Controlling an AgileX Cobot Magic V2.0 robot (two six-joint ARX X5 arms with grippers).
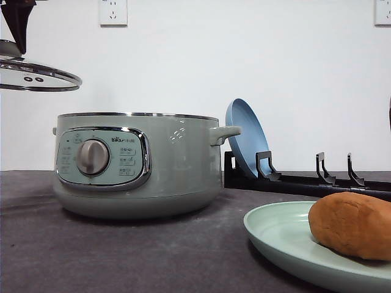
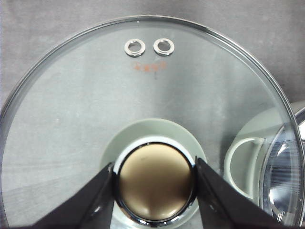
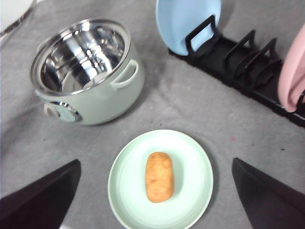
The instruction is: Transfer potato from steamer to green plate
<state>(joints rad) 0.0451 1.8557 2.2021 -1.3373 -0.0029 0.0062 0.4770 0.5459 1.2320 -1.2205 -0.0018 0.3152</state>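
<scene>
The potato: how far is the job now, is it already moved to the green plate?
Done: the potato lies on the green plate, and the steamer is open and looks empty inside. In hand: the left end effector holds the glass lid by its knob, raised beside the steamer. The right end effector is open above the plate. Left: probably only replacing the lid.
</scene>
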